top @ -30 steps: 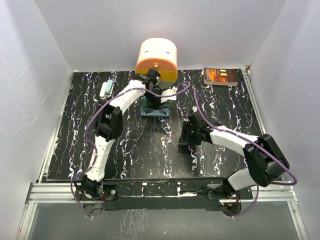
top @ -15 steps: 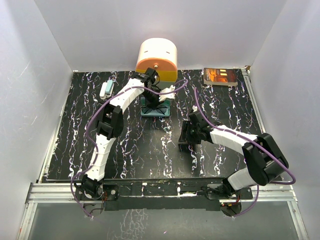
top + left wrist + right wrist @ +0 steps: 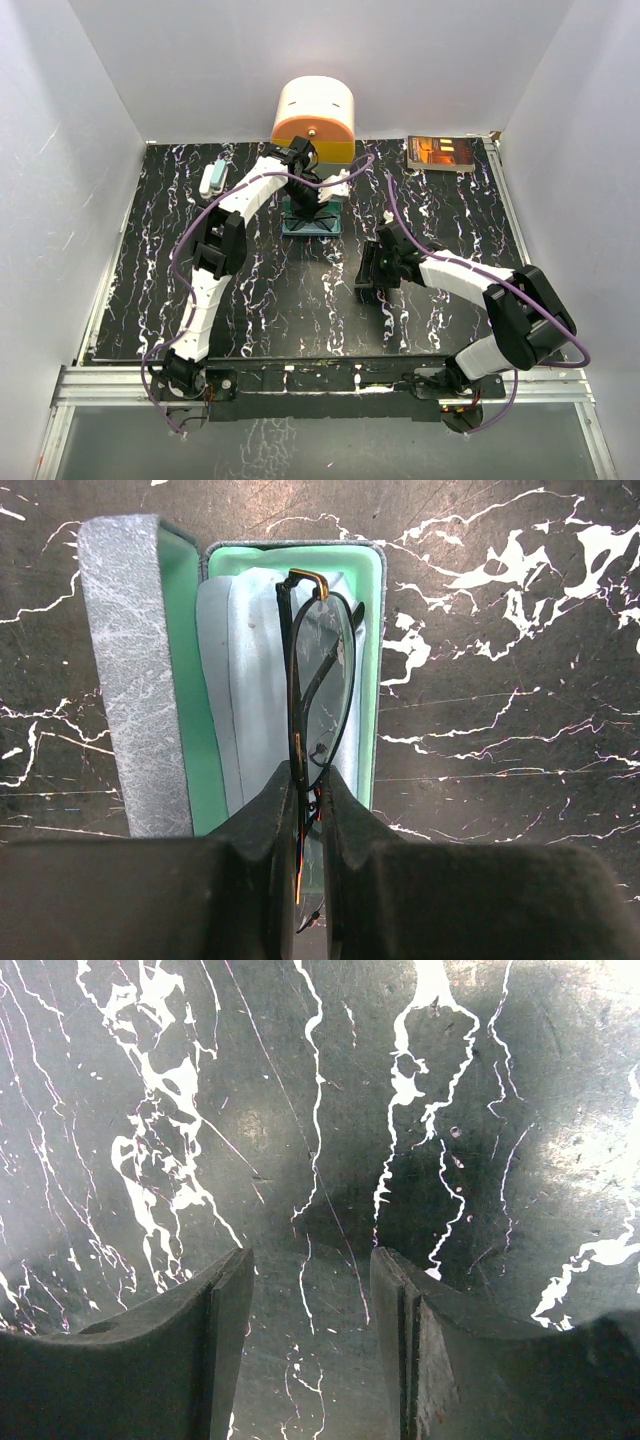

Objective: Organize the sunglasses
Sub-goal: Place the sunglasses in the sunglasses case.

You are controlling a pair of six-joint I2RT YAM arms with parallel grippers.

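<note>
The sunglasses, thin black frame with dark lenses, are folded and held on edge by my left gripper, which is shut on them. They hang just above the open teal-lined grey case, over the light-blue cloth lying inside it. The case's grey lid lies open to the back. In the top view the left gripper is over the case at the table's back middle; the sunglasses are partly visible there. My right gripper is open and empty over bare black marble table.
An orange-and-white cylindrical container stands just behind the case. A book lies at the back right. A small white-and-teal object lies at the back left. The white walls close in the table on three sides.
The left gripper has shifted slightly over the case with the sunglasses. The right gripper has drifted a little toward the back of the table.
</note>
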